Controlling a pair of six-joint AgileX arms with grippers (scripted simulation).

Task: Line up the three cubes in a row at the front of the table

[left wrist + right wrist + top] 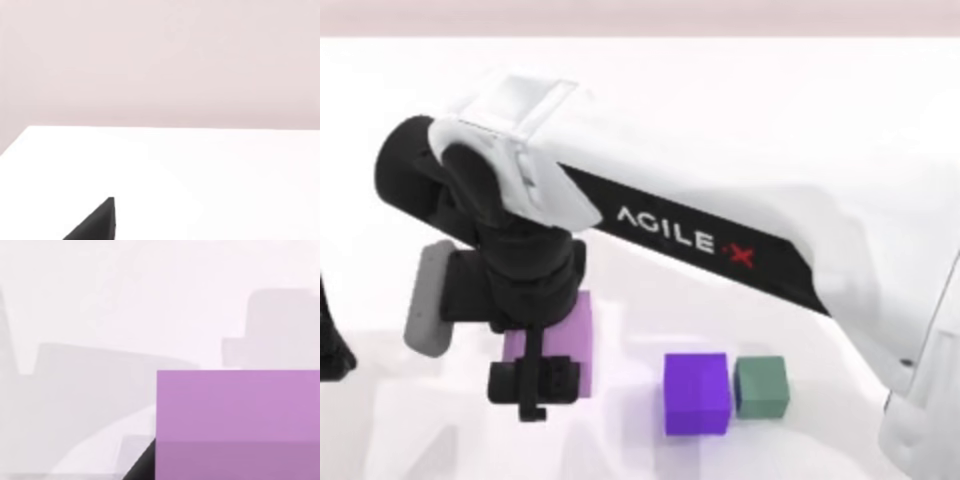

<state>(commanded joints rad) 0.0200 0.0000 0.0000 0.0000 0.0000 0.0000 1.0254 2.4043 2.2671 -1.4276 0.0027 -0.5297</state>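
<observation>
Pale lilac-pink, the largest-looking cube (578,335) is held up above the front of the table (740,100), right under the right gripper (532,385), which is reaching across from the right side on a long white AgileX arm (720,235). The gripper's dark body is covering the cube's left half in the top view, and its fingers (530,385) are lying over the cube's front-left corner. They are clamping the cube. In the right wrist view the lilac-pink cube (237,420) is filling the near corner, with one dark fingertip (142,465) showing just beside its edge.

To the right of the gripper, a little apart from the lilac-pink cube, the deep violet-purple cube (697,392) is resting on the table, and the smaller teal-green cube (762,386) is sitting just beside it on its far side from the gripper, the two nearly touching. Only these two are lying roughly in one line along the front.

The left arm (332,345) is showing only as a dark sliver at the table's left edge, well away from the gripper; in its own wrist view only a dark finger tip (95,222) is showing over bare white table (210,170).
</observation>
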